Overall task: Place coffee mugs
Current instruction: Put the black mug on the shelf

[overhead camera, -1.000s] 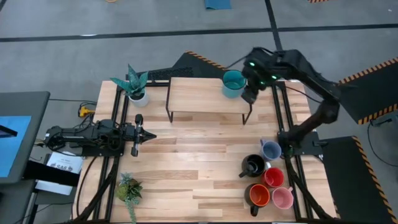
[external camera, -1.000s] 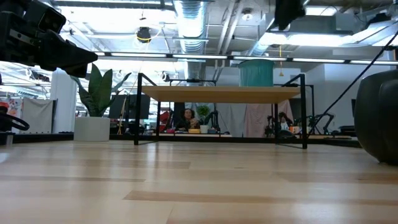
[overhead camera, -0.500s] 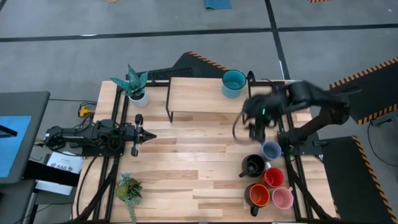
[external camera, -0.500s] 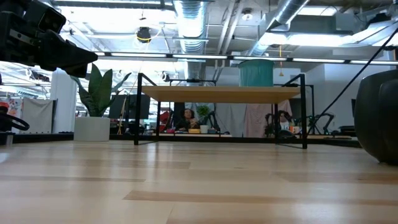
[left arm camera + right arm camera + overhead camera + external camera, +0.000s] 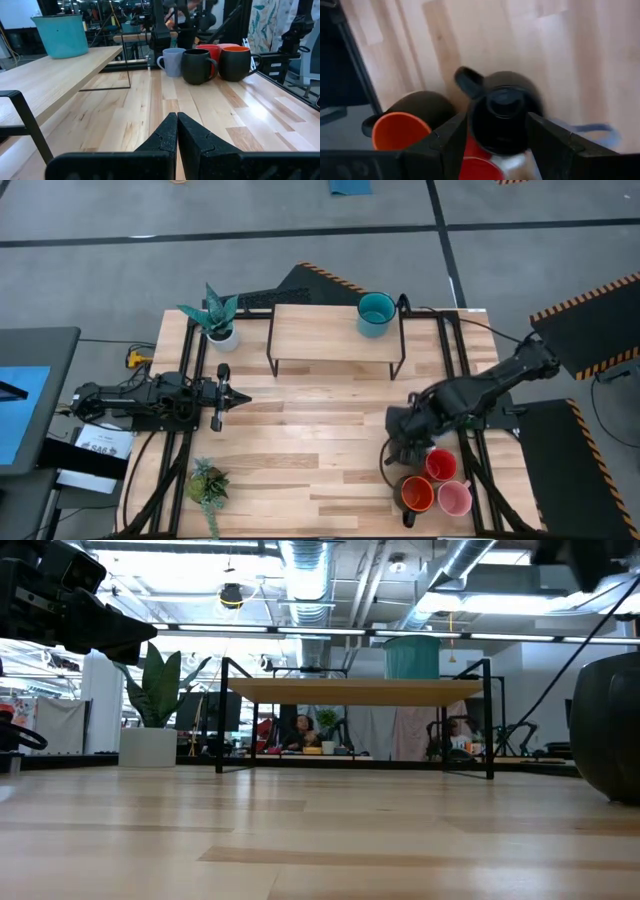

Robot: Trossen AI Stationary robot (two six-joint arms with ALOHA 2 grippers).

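Note:
A teal mug (image 5: 376, 313) stands on the wooden shelf (image 5: 330, 335) at the table's far side. Near the right front edge stand a red mug (image 5: 440, 465), a pink mug (image 5: 456, 499) and a dark mug with an orange inside (image 5: 415, 495). My right gripper (image 5: 496, 120) hangs open over the black mug (image 5: 506, 107), pointing down, with one finger on either side of it and above it. The pale grey-blue mug (image 5: 172, 61) stands beside the black one. My left gripper (image 5: 177, 135) rests shut and level at the table's left edge.
A white pot with a green plant (image 5: 218, 320) stands at the shelf's left end. A small plant (image 5: 207, 485) lies near the front left. Bare wood (image 5: 310, 440) spreads across the table's middle, between the shelf and the mugs.
My right gripper has left the teal mug on the shelf and swung toward the table's near edge. It has come down over the group of mugs, turning as it went, and its fingers have stayed open. The teal mug has stayed where it was.

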